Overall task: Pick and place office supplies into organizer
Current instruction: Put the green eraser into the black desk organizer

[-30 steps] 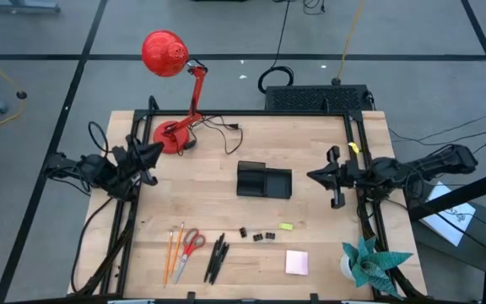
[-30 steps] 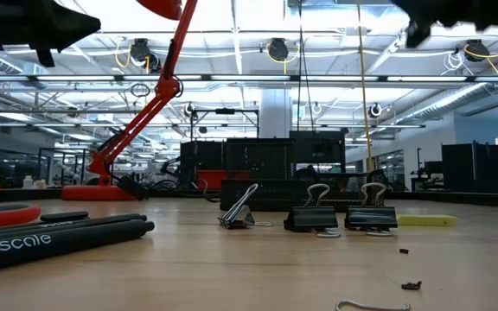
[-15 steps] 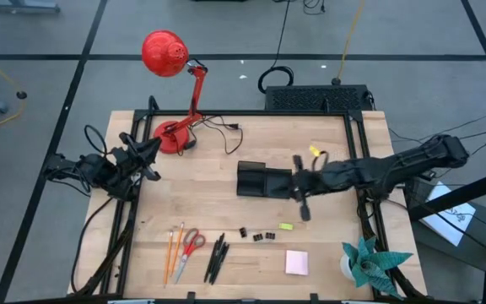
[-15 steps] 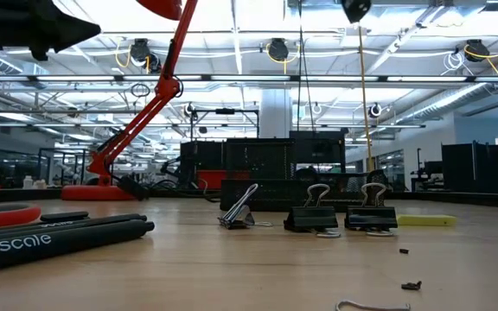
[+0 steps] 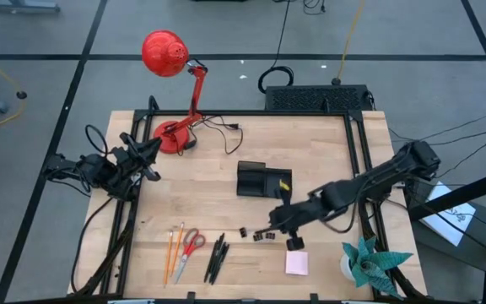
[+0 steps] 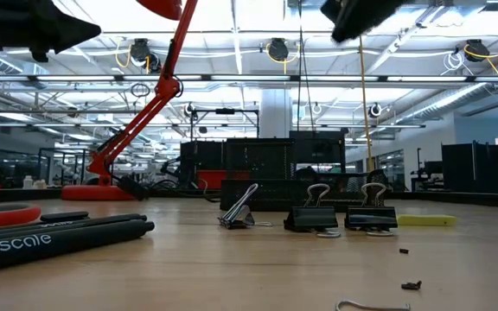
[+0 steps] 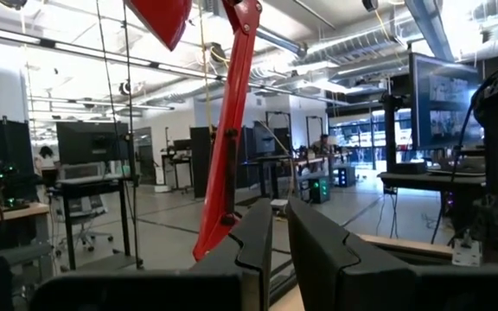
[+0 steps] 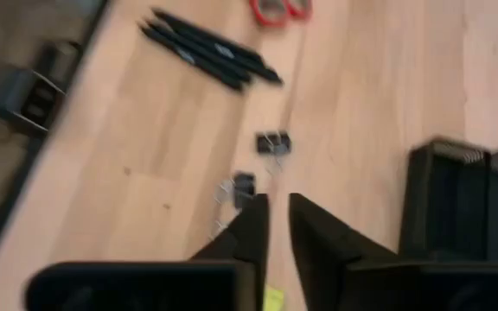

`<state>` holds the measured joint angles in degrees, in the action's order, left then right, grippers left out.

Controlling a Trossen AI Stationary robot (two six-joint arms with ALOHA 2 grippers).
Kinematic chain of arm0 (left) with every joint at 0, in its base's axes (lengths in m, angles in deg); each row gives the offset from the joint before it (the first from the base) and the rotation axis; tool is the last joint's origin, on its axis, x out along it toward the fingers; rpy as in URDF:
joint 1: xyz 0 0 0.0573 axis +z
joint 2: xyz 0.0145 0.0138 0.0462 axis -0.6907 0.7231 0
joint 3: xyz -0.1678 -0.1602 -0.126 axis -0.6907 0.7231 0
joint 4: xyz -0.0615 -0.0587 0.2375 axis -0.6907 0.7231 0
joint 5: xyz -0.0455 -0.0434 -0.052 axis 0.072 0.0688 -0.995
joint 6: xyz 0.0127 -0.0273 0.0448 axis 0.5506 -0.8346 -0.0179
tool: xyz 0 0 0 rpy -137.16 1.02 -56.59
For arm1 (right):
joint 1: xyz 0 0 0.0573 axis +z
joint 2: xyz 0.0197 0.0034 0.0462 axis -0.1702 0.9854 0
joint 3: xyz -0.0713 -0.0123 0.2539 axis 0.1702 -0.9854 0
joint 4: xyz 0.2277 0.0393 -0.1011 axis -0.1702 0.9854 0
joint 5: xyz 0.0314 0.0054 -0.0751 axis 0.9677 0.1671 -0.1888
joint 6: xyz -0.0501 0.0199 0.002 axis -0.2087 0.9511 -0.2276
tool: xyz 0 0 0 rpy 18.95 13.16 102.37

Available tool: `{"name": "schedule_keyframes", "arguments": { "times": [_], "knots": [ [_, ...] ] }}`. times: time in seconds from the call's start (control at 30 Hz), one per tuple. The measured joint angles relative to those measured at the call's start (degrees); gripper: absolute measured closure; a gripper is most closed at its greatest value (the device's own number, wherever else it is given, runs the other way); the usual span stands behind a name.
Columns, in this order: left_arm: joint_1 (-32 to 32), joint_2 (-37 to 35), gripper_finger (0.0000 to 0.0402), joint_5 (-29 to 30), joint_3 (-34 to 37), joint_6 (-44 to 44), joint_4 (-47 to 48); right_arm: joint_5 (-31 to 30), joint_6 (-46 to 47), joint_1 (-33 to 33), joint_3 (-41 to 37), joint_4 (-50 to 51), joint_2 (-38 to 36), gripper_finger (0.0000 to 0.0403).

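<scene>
The black organizer (image 5: pixel 264 180) stands mid-table. Nearer the near edge lie orange pencils (image 5: pixel 174 249), red-handled scissors (image 5: pixel 192 242), black pens (image 5: pixel 218 253), black clips (image 5: pixel 264 236) and a pink sticky-note pad (image 5: pixel 296 263). My right gripper (image 5: pixel 277 221) hangs above the table between organizer and clips, slightly open and touching nothing. Its wrist view shows clips (image 8: pixel 273 142), pens (image 8: pixel 206 52) and the yellow-green piece (image 8: pixel 272 300) beneath the fingers. The low view shows clips (image 6: pixel 314 216) and the yellow-green piece (image 6: pixel 426 220) lying on the wood. My left gripper (image 5: pixel 146 156) waits slightly open at the left edge.
A red desk lamp (image 5: pixel 171 93) stands at the far left corner, its cord trailing on the wood. A teal paper plant (image 5: pixel 369 262) sits at the near right corner. A larger black box with cables (image 5: pixel 315 97) lies beyond the far edge. Bare wood shows left of the organizer.
My right gripper has swung from the table's right edge toward the left, passing the organizer, then on toward the near edge until it hangs over the clips and the yellow-green piece. It has tipped to look down at the table. No object has moved.
</scene>
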<state>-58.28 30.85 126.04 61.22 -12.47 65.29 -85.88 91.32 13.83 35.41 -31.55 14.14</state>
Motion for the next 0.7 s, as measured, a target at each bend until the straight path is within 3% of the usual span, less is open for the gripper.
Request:
{"name": "schedule_keyframes", "arguments": {
  "times": [0.33, 0.5, 0.7],
  "knots": [
    [0.0, 0.0, 0.0355, 0.0, 0.0, -0.2, 1.5, -1.2, 8.3, 2.7, -0.3, 4.7, 2.7, 0.0193],
    [0.0, 0.0, 0.0355, 0.0, 0.0, -0.2, 2.1, -3.0, 11.2, 3.8, -3.2, 2.9, 2.6, 0.0173],
    [0.0, 0.0, 0.0355, 0.0, 0.0, -0.2, 2.2, -4.4, 12.8, 3.8, -8.3, -1.3, 2.6, 0.0180]
  ]
}}
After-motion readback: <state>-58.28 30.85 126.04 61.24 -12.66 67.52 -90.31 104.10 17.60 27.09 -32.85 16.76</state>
